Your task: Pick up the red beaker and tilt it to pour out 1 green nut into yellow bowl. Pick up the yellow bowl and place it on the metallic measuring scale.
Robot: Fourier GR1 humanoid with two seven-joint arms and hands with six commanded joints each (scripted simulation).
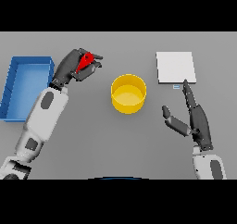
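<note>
Taking the yellow bowl [128,94] as the landmark, the blue tray [10,86] lies farthest to its left, at the table's left edge, a shallow rectangular bin with raised walls. The left arm [41,116] runs up along the tray's right side, partly overlapping its near right corner, and ends in the left hand [74,66], which sits up and to the left of the bowl, a little beyond the bowl's far rim and apart from it. That hand's fingers are curled round the red beaker [86,60], which shows as a small red shape between the dark fingers, held over the grey table [115,144] rather than over the bowl; how far it is tipped cannot be told. The bowl itself stands upright near the middle of the table, round and open-topped, with nothing gripping it; whether anything lies inside cannot be made out. To the bowl's right and slightly farther back lies the metallic measuring scale [175,67], a pale square plate with a small display strip at its near edge, well apart from the bowl. The right hand [198,121] is to the bowl's right and nearer, just in front of the scale, its fingers straight and pointing toward the scale's near edge, thumb spread toward the bowl, holding nothing.
</note>
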